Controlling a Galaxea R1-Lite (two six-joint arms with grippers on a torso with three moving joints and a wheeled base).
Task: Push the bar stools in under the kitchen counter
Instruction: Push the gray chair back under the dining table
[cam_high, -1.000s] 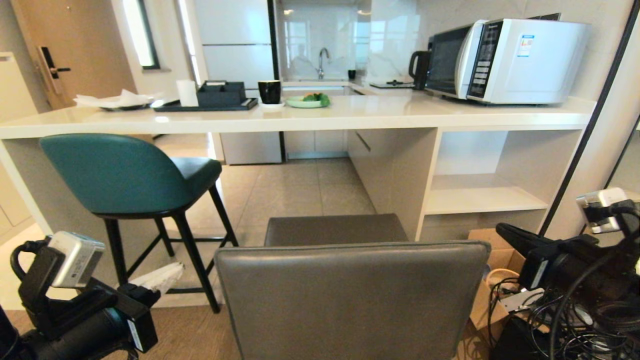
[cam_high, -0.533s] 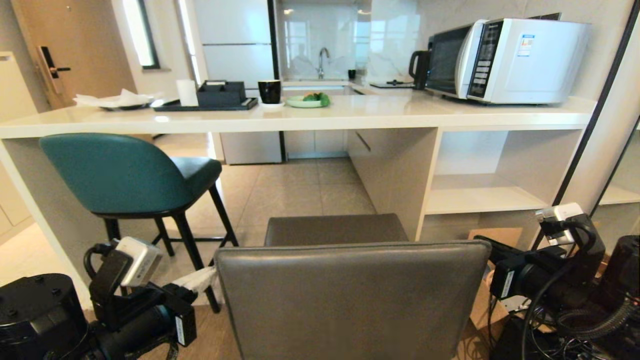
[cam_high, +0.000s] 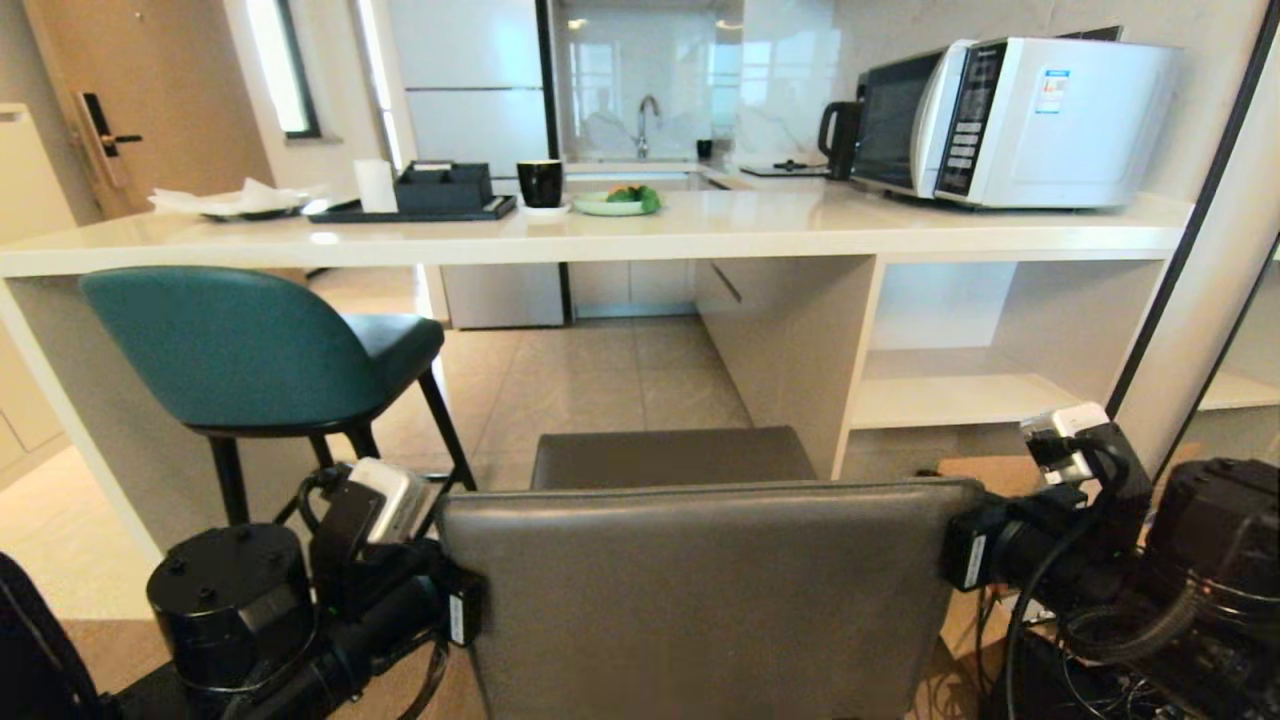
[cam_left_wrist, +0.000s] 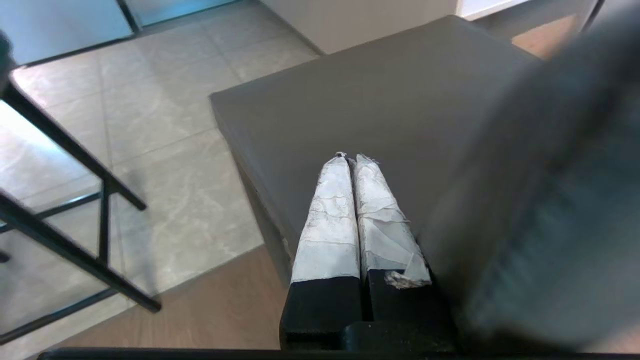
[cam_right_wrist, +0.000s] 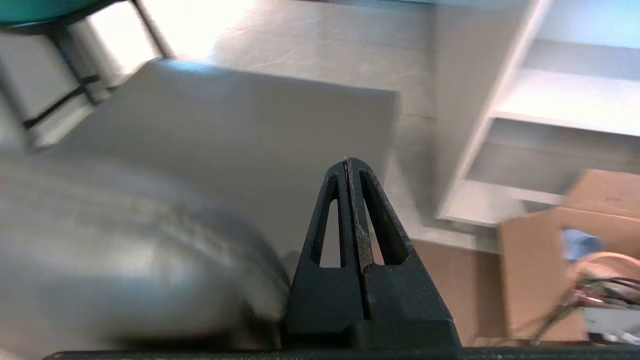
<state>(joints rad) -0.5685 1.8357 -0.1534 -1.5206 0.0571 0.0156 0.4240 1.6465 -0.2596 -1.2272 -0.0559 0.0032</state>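
Teal stool (cam_high: 250, 350) at 9 o'clock, seat partly under the kitchen counter (cam_high: 600, 235), back facing you. L gripper (cam_left_wrist: 350, 165) sits tight beside the left edge of the grey stool's (cam_high: 700, 590) backrest, taped fingers (cam_left_wrist: 327, 215) pressed together, nothing between them. Grey stool dead centre at 6 o'clock, seat short of the counter lip. R gripper (cam_right_wrist: 346, 170) flanks the backrest's right edge, also pinched closed, empty. Your call, probably: it's padded leather on a stiff frame, looks fairly heavy and top-tall, so push low on the backrest w/ both sides even or it'll twist or tip. Hidden: grey stool's legs and feet, so floor-seam snags unknowable. Can't tell if either gripper touches the backrest.
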